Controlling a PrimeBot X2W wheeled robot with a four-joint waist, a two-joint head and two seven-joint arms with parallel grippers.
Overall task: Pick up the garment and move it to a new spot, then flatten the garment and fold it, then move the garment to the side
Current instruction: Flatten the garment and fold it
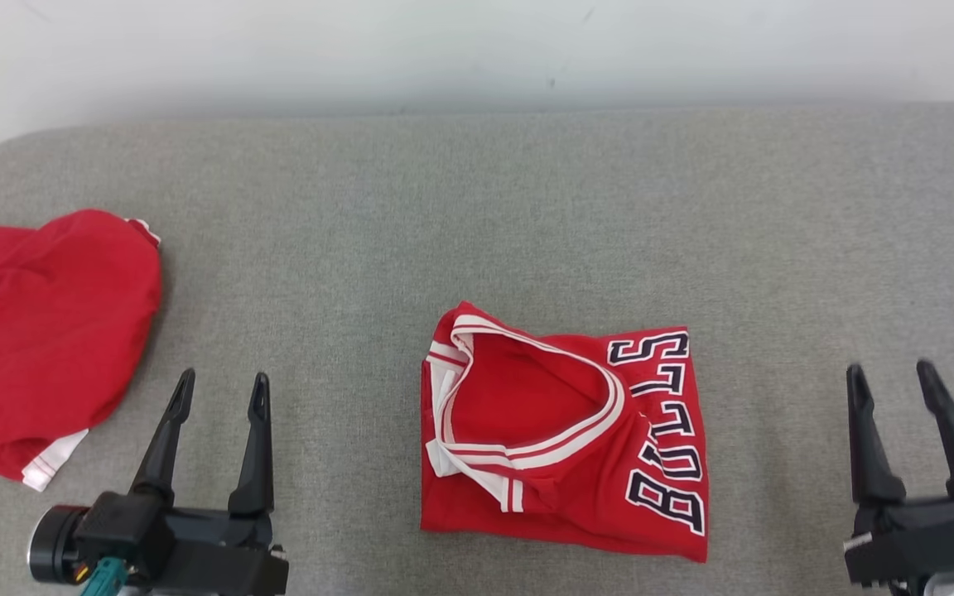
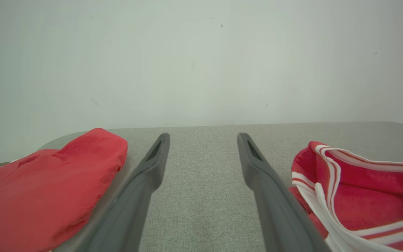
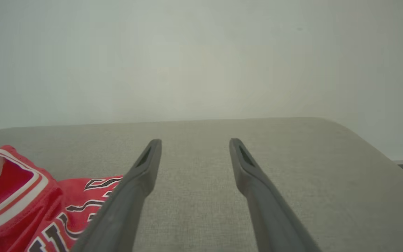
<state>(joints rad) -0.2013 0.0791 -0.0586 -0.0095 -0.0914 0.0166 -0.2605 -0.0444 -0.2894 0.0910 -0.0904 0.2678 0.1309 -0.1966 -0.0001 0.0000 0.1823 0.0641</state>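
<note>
Folded red jersey is lying on the grey padded surface, just below the middle of the head view, roughly 6 o'clock from centre. It is sitting as a compact, roughly square packet. The white-and-red striped neckline is facing up on its 9 o'clock half. Dark, white-edged lettering is running down its 3 o'clock edge, turned sideways.

A second red garment is lying in a loose rounded heap at 9 o'clock, partly cut by the frame edge. A white-trimmed hem is showing at its 6 o'clock end. The two garments are well apart.

The left gripper is hanging at 7 o'clock, between the heap and the jersey. Its fingers are pointing toward 12 and touching neither. Its jaws are standing wide apart with nothing between them but bare grey cloth. In the left wrist view the heap is showing at 8 o'clock and the jersey's collar at 4 o'clock, both outside the fingers.

The right gripper is sitting at 4 o'clock, off the jersey's 3 o'clock side and clear of it. Its jaws are likewise spread wide and gripping nothing. In the right wrist view the lettered corner of the jersey is lying at 8 o'clock, partly behind one finger.

A pale wall is running along the 12 o'clock edge of the surface.
</note>
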